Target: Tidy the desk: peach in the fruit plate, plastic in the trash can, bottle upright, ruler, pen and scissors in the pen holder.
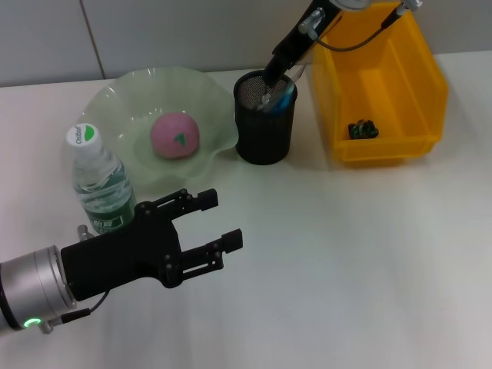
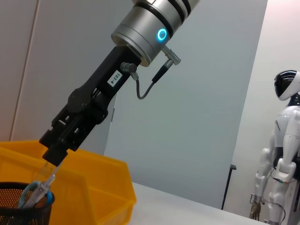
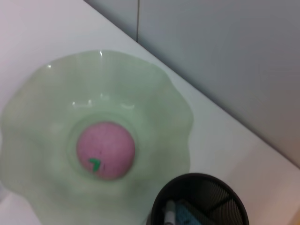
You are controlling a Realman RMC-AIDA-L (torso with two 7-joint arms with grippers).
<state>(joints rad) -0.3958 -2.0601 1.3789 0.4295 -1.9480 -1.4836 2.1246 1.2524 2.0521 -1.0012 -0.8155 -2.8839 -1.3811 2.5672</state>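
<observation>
Over the black mesh pen holder [image 1: 265,117], my right gripper [image 1: 270,83] reaches down to the rim, its tip at the clear and blue items standing inside; whether its fingers are parted or clamped, I cannot tell. Beside the pen holder, on the side of my left arm, the pink peach [image 1: 174,135] sits in the middle of the pale green fruit plate [image 1: 207,92]. On the pen holder's other side stands the yellow trash can [image 1: 419,84], a small dark scrap [image 1: 362,130] on its floor. Nearer me than the plate, the water bottle [image 1: 100,181] stands upright with its cap on. My left gripper [image 1: 209,227] hovers just beside the bottle, fingers spread wide and holding nothing.
</observation>
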